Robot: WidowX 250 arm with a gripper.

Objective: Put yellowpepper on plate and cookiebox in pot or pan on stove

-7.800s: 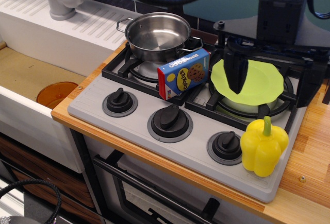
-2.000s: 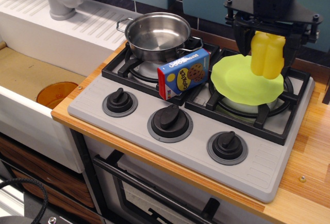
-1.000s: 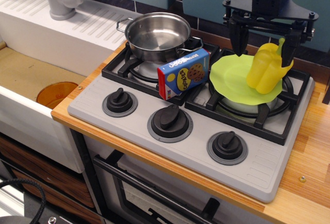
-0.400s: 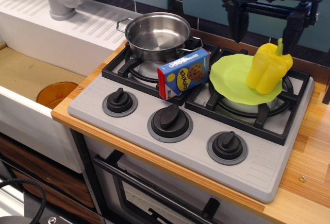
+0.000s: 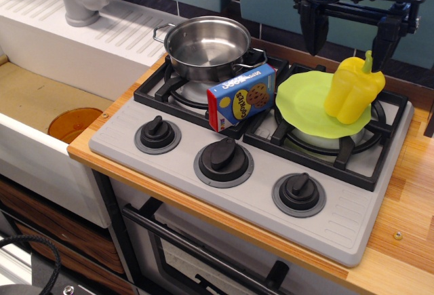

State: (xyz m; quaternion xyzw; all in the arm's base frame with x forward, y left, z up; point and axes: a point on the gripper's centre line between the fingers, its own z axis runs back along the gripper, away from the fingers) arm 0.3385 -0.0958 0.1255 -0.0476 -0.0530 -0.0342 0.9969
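On the right burner of the stove, the yellowpepper now sits on the plate, leaning a bit to the right toward the plate's right edge, stem up. Two seconds ago it hung clamped in the gripper above the plate; a second ago it was down with the fingers around it. Now the gripper has let go and lifted clear, fingers spread wide apart, empty, hovering above and slightly behind the pepper, not touching it. Compared with a moment ago the pepper hasn't shifted, so it looks settled, though the tilt means it could tip if the plate gets bumped.

First half of the task looks done. Second half not started: the cookiebox stands tilted on the grate between the two burners, just near-right of the pot, its far end very close to the pot's handle, hard to tell if touching. Pot is empty, on the far left burner.

Next move, likely: swing left, come down over the box, grab across its narrow faces, lift over the pot rim.

Orange disc lies in the sink to the left, not involved. The counter shows at the right.
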